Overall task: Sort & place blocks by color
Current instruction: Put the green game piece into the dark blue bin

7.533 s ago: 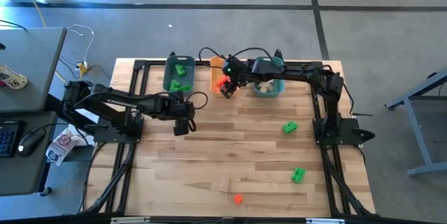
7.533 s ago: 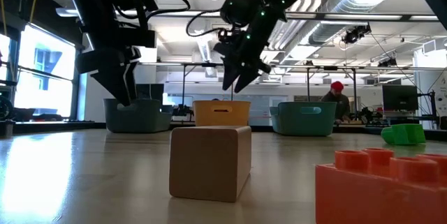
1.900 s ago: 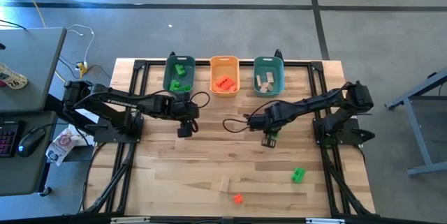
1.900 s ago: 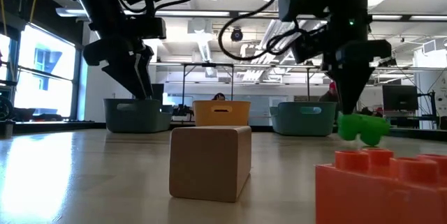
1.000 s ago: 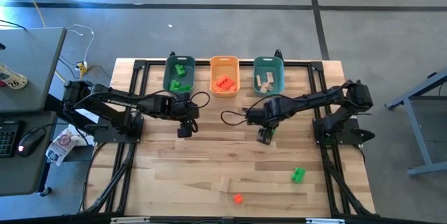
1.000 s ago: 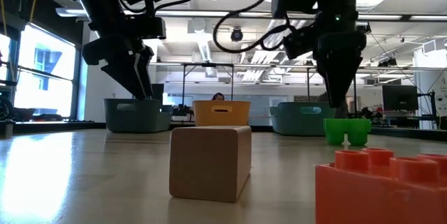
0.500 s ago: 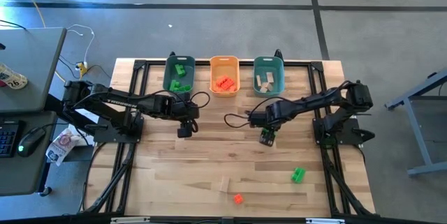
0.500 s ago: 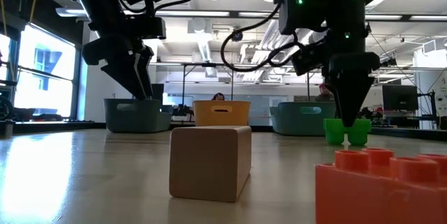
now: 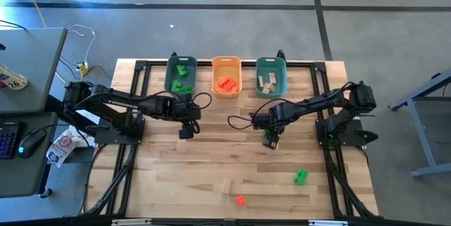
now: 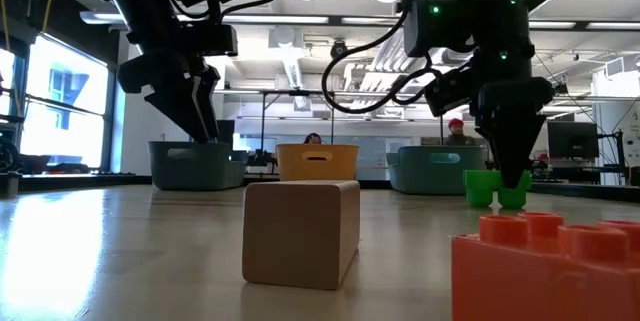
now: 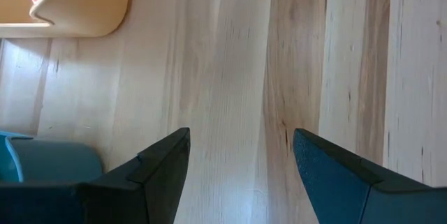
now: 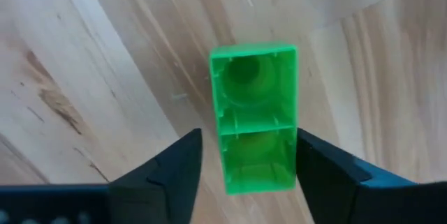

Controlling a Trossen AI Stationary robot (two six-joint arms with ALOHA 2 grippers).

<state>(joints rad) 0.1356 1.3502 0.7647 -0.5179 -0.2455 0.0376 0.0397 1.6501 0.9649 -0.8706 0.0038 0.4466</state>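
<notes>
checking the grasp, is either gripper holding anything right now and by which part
Nothing is held. The right gripper stands open astride the green block lying on the table; the left gripper hangs open and empty.

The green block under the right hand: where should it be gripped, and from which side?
Grip the green block across its two long side walls, coming straight down from above. It lies upside down on the table, hollow cells facing up, and the right hand hangs open with a finger along each long side.

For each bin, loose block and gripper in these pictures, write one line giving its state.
Left teal bin: holds green blocks.
Orange bin: holds red blocks.
Right teal bin: holds tan blocks.
Green block: on the table, hollow side up, between open fingers.
Right gripper: open.
Left gripper: open, empty.
Tan block: loose.
</notes>
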